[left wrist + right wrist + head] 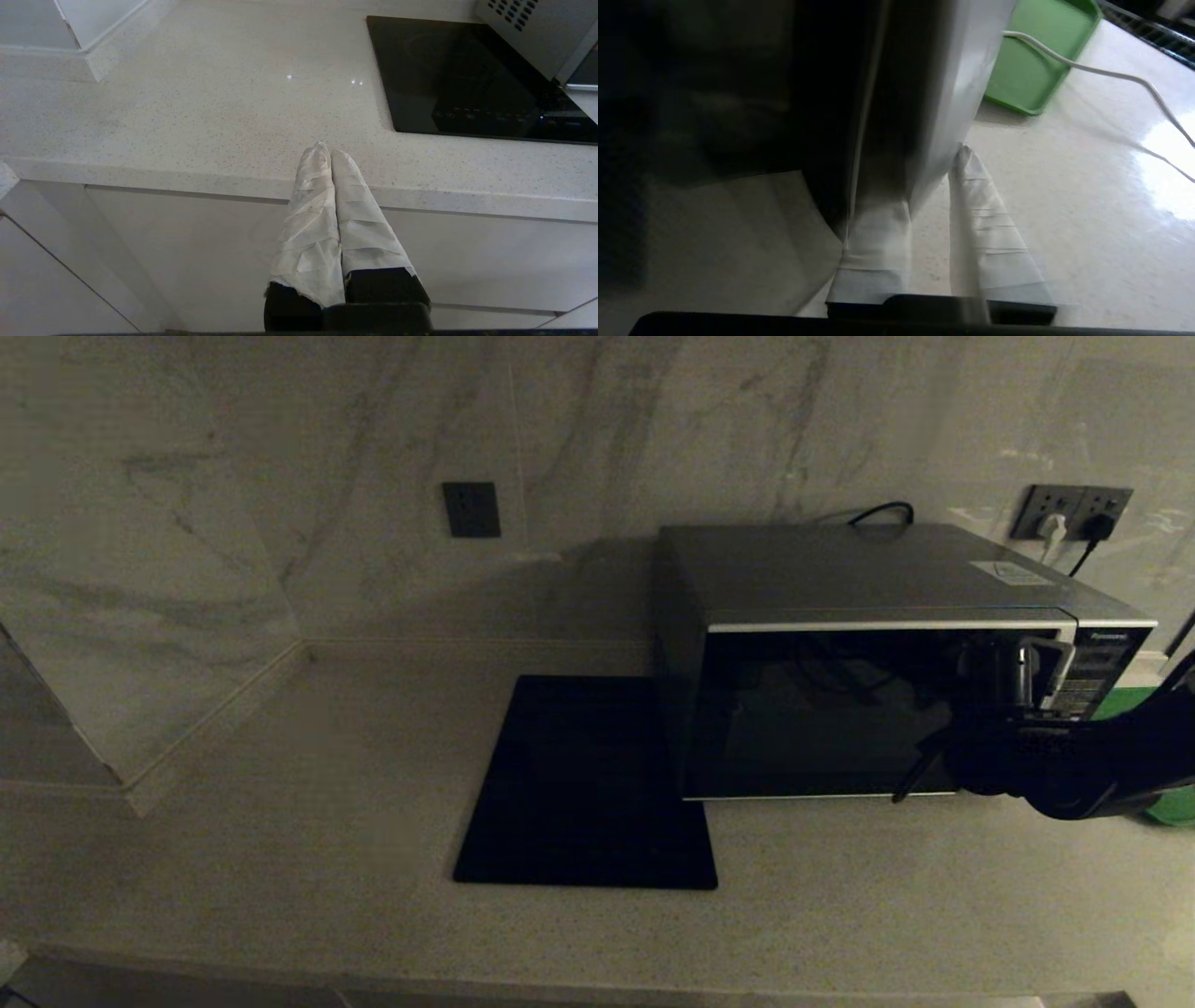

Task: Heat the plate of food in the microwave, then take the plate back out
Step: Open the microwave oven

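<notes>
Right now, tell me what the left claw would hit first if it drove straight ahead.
Likely the pale countertop: the left claw, fingers shut, points over its front edge. The black mat lies off to one side. Depth is uncertain.

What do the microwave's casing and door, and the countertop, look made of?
The microwave casing looks like brushed silver-grey sheet metal, with a dull sheen; its door looks like dark glass, since it reflects. The countertop looks like polished speckled stone or composite, glossy with light glints; which one is unclear.
</notes>
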You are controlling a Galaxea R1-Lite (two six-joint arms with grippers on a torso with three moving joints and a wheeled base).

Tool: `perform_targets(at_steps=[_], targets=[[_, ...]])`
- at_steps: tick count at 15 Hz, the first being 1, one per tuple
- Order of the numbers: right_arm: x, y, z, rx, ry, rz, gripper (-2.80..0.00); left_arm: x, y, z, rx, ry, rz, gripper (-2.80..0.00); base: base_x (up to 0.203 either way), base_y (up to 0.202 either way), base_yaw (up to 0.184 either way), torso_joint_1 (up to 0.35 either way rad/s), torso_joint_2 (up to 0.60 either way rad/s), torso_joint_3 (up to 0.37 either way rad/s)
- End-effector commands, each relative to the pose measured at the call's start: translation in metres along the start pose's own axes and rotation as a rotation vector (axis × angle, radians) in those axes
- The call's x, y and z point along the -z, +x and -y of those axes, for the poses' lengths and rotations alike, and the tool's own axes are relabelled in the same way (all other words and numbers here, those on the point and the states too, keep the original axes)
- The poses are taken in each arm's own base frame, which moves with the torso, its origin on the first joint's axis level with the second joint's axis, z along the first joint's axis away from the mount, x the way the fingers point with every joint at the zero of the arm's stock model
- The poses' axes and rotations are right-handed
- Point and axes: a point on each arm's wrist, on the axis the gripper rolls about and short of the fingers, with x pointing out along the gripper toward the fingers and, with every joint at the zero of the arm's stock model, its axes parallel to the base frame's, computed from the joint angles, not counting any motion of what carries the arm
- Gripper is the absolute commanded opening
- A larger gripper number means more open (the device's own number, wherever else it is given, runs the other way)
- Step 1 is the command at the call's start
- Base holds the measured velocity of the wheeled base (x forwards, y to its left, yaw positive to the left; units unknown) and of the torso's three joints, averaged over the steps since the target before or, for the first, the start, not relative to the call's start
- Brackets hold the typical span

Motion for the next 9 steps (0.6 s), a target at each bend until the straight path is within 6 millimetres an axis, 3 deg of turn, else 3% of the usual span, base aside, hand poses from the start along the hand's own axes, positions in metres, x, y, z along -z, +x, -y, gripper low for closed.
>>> perform_targets(at_steps=[1,9], targets=[[-0.0034,-0.0023,0.0021,0.010,0.004,0.008,-2.80,0.0000,0.0000,0.0000,0.000,-0.001,0.000,-2.80,0.000,0.000,0.000,0.000,0.00,0.000],[0.0014,-0.0039,0.0006,0.136,-0.007,0.047,-2.80,0.0000,0.0000,0.0000,0.000,-0.001,0.000,-2.80,0.000,0.000,0.000,0.000,0.00,0.000]])
